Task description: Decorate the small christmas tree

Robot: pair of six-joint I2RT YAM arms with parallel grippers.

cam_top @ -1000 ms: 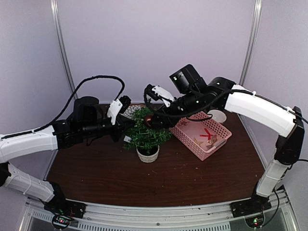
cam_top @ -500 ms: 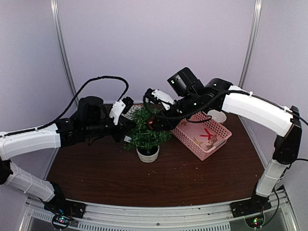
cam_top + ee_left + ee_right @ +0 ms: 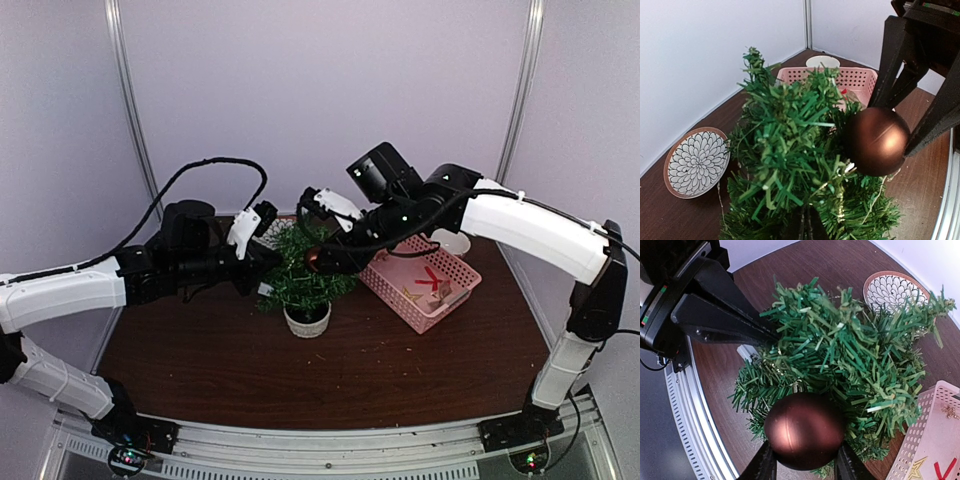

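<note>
Standing in its whitish pot at the middle of the desk point(image 3: 200, 370), the small christmas tree point(image 3: 303, 280) is met by both arms. Left hand point(image 3: 264, 268): fingers together, pushed among the tree's left-side branches; whether a twig is pinched cannot be told. Right hand point(image 3: 805, 466): clamped on a brown ball point(image 3: 804, 430) that touches the right-side needles. Beyond: pink basket point(image 3: 420, 285) toward the far right corner, patterned plate point(image 3: 696, 162) by the far edge.

Bristly plastic needles on the small christmas tree point(image 3: 850, 355), a smooth satin-brown ball point(image 3: 804, 430), perforated pink plastic basket point(image 3: 922, 435).
</note>
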